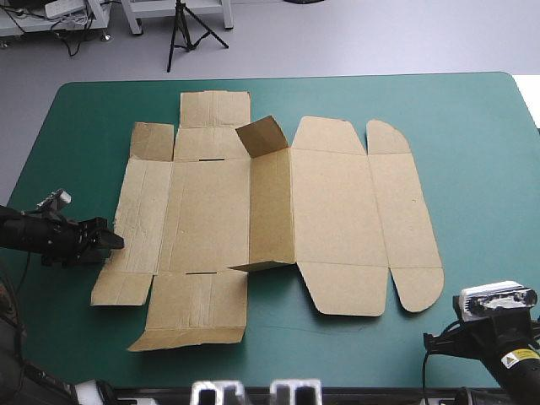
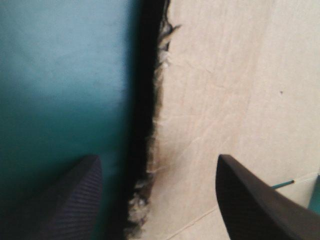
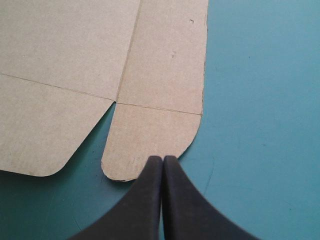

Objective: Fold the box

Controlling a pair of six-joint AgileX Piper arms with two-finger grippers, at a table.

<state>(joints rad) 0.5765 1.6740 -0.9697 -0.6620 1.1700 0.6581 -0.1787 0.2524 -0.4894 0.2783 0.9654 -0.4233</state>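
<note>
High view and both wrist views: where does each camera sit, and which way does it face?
High view: above and behind the robot, facing forward and down at the box on the teal-green table; left gripper at the box's left edge, right arm near right.
Left wrist view: over that wrist, facing down at the box's frayed left edge between its open fingers.
Right wrist view: over that wrist, facing along its shut right gripper at a rounded flap.
Shared: the rounded flap also shows in the high view.
</note>
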